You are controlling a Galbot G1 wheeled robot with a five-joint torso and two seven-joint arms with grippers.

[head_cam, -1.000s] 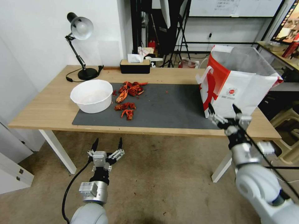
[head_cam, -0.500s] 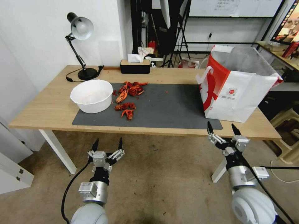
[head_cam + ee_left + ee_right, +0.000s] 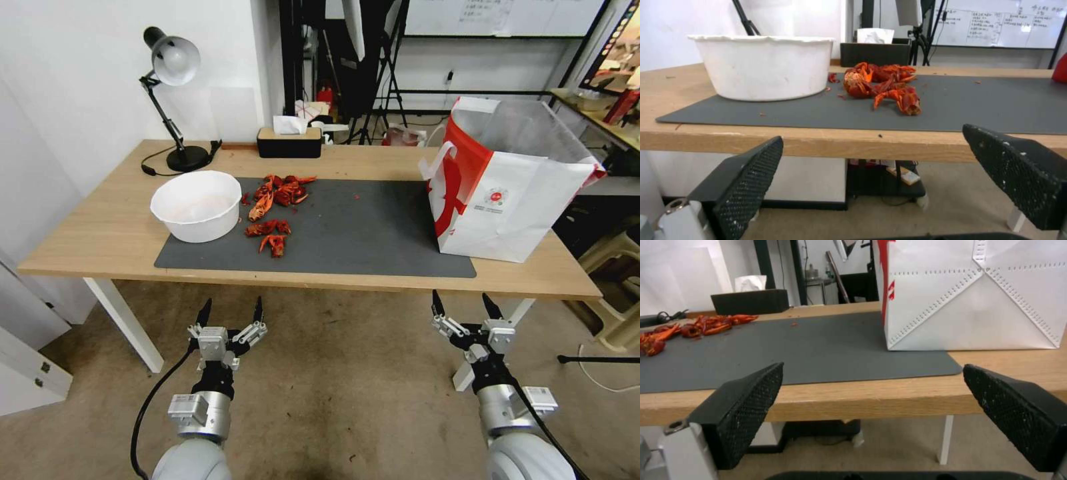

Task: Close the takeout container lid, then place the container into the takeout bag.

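While both arms hang low in front of the table (image 3: 93,233), the takeout bag (image 3: 513,200) stands upright at the right end of the tabletop, mouth open, silvery lining showing inside. It's white with a red side panel, a small round red logo on its front and a white handle drooping over the left edge. From the right wrist view the bag (image 3: 978,296) shows its white creased face with dotted fold lines, one bottom corner resting on the dark grey mat (image 3: 347,230). The takeout container and its lid can't be made out anywhere; the bag's inside is hidden. The right gripper (image 3: 461,312) sits below the table edge, just short of the bag, fingers spread wide and empty. The left gripper (image 3: 231,309) hovers below the table's near edge too, spread and empty. On the mat's left: a big white bowl (image 3: 197,205), red crayfish shells (image 3: 273,207) scattered beside it. Behind, a black tissue box (image 3: 289,141) and a desk lamp (image 3: 172,93).
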